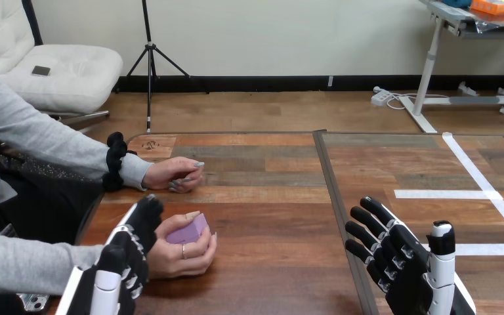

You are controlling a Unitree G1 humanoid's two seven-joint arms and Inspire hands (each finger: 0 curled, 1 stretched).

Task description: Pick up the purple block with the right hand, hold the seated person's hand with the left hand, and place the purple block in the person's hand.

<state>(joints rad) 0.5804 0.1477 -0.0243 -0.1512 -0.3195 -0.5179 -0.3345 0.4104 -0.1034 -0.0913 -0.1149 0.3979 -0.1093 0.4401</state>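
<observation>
The purple block (189, 231) lies in the person's cupped hand (184, 256) at the table's near left. My left hand (131, 246) hovers just to the left of that hand, with its fingers (151, 211) spread and holding nothing. My right hand (400, 262) hovers at the near right, well apart from the block, fingers spread and relaxed, holding nothing.
The person's other hand (174, 176) rests loosely closed on the table further back at the left. A dark seam (331, 197) runs down the table's middle. White tape lines (472, 194) mark the right half.
</observation>
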